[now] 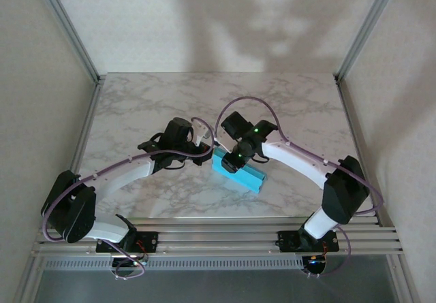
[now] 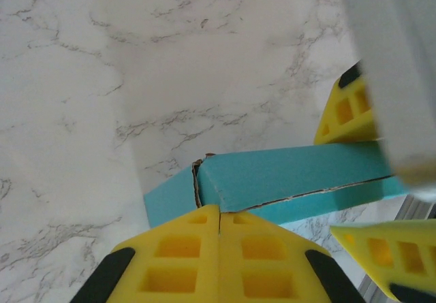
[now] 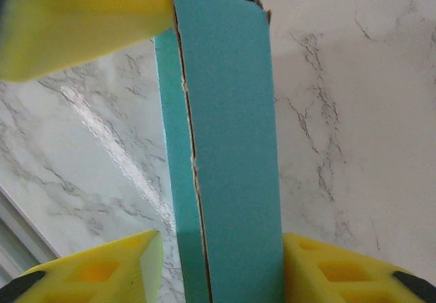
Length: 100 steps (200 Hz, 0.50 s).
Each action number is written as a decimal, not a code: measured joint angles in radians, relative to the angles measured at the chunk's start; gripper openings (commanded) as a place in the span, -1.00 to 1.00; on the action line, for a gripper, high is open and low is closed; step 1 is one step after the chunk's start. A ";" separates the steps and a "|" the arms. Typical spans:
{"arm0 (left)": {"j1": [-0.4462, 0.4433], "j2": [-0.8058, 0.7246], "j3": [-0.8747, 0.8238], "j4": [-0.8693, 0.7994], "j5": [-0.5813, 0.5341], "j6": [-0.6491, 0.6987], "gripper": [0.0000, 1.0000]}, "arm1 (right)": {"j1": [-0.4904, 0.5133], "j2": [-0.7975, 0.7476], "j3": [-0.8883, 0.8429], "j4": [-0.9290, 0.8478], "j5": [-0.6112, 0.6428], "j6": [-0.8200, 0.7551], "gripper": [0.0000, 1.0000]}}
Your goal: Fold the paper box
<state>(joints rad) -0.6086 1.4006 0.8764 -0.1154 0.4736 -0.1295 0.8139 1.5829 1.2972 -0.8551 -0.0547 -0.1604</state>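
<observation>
My left gripper (image 2: 219,214) has its yellow pads pressed together, tips against one end of the paper box (image 2: 293,173). My right gripper (image 3: 221,255) is spread, a finger either side of the box, with a sliver of gap on one side. The wrist cameras give me its long seam. From above, it lies turquoise mid-way across the marble table (image 1: 136,105), with pale walls (image 1: 204,17) behind

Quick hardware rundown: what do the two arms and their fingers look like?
Both the left arm and right arm have white curved links with black joint housings and black base brackets. A purple cable runs along each. The right wrist shows green LEDs. The fingers are yellow wedge-shaped blocks with square recesses and black patches.
</observation>
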 measured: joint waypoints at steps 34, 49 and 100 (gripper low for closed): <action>-0.004 0.001 0.000 0.000 0.000 -0.018 -1.00 | -0.019 -0.099 -0.011 0.009 -0.027 0.064 0.05; -0.006 0.001 0.000 0.000 0.000 -0.024 -1.00 | -0.042 -0.159 -0.028 0.014 -0.027 0.117 0.03; -0.007 0.001 0.000 -0.002 0.000 -0.048 -1.00 | -0.106 -0.335 -0.079 -0.063 0.108 0.355 -0.16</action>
<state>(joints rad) -0.6159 1.4014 0.8764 -0.1169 0.4740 -0.1772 0.7074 1.2480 1.2186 -0.9184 0.0536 0.1944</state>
